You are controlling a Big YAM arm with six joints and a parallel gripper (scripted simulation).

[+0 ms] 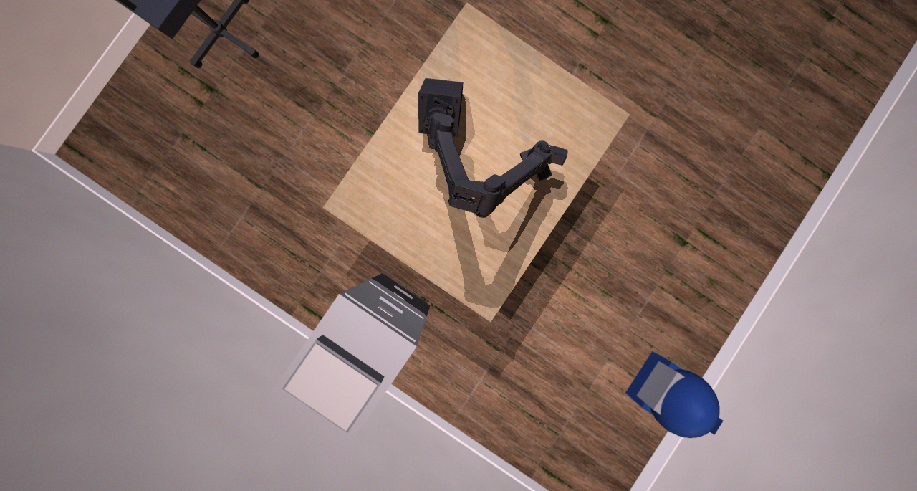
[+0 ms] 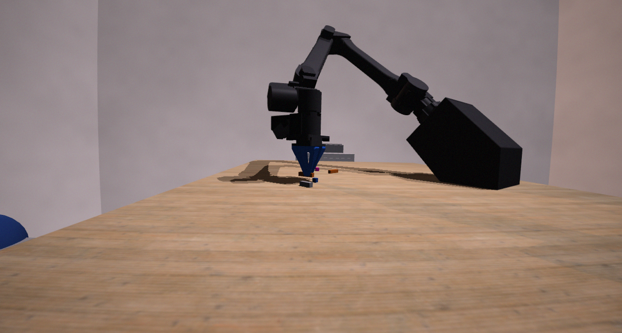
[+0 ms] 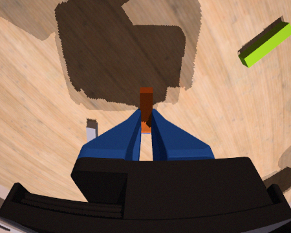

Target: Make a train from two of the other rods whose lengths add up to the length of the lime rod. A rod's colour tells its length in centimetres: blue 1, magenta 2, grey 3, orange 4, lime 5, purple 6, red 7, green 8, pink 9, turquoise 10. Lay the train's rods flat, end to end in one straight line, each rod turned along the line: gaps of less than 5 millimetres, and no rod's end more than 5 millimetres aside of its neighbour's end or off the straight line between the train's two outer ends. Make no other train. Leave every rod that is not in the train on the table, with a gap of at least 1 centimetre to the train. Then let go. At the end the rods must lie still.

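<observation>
While the black arm point(image 1: 452, 160) point(image 2: 366, 64) bends over the wooden table point(image 1: 385, 186) point(image 2: 304, 253) point(image 3: 220, 133), its blue-fingered gripper point(image 2: 306, 174) point(image 3: 146, 114) points down, pinching an orange rod point(image 2: 301, 174) point(image 3: 146, 105) between its tips. A tiny blue rod point(image 2: 315, 180) is near that orange one – a grey rod point(image 2: 305, 184) point(image 3: 91, 133) lies near too. The lime rod point(image 3: 268, 45) lies slanted, well apart. Beyond are a magenta rod point(image 2: 317, 168) and a second orange rod point(image 2: 333, 171). Whether the pinched rod touches the wood, I cannot tell.

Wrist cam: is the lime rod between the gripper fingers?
No, the gripper has an orange rod between its fingers, and the lime rod lies well off to the side.
</observation>
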